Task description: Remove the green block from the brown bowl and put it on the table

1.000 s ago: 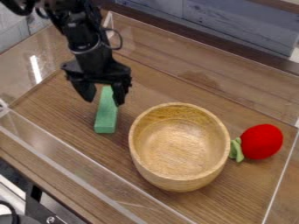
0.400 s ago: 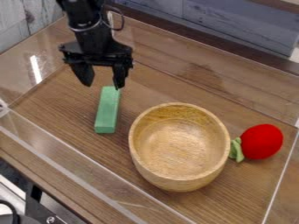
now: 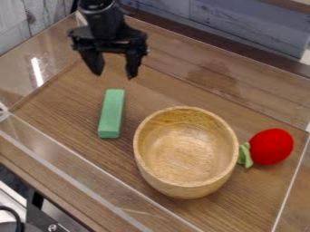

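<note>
Tan wood, nearest the camera: the brown bowl (image 3: 186,151) sat toward the front edge of the table (image 3: 206,86), upright, and its hollow looked empty, grain visible across the whole floor. A red strawberry-like toy (image 3: 270,146) lay just beside its right rim, apparently touching, though the contact was too small to settle.

Left of the bowl, near its rim but apart from it, the green block (image 3: 111,113) lay flat on the tabletop. Its long axis ran front to back, tipped slightly so the far end leaned right.

Farther back, my gripper (image 3: 111,65) hung above the table beyond the block's far end, pointing steeply down. Fingers stood spread wide with nothing between them; clear gap to the block.

Relation noted: block lay toward the camera from my claw and below it, long axis pointing roughly at the claw. Finger line crossed that axis.

Judgement: block out of the bowl and resting on the table, so the task read as done; only clearing away seemed left.
</note>
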Tool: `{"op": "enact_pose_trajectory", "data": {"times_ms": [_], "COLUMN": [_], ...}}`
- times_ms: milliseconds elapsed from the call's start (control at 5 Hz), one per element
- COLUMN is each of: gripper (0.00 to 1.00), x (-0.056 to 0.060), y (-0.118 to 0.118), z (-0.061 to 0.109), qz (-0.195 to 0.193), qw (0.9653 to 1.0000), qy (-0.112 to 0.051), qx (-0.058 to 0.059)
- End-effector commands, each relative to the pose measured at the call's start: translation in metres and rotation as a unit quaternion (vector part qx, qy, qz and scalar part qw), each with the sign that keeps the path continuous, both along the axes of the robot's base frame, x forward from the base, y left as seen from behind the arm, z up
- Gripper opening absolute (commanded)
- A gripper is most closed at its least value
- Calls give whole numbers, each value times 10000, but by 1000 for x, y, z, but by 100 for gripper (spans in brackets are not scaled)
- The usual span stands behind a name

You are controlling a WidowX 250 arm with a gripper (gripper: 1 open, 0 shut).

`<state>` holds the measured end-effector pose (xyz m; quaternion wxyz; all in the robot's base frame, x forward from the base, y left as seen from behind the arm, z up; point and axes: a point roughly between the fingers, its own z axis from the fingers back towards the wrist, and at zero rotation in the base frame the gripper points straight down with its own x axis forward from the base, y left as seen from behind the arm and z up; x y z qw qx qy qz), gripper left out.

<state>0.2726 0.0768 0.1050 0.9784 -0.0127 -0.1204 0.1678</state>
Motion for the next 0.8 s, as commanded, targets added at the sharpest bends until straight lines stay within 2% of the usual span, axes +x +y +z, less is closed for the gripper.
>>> {"op": "enact_pose_trajectory", "data": {"times_ms": [0,400,600], "gripper": [100,100,100], "x": [14,33,42], "y": [-5,20,32], "z": [29,16,24], "qz": [-203,-114,-63], "qw": [9991,9992,9992], "qy": [-328,-335,-316], "qx": [162,188,241]}}
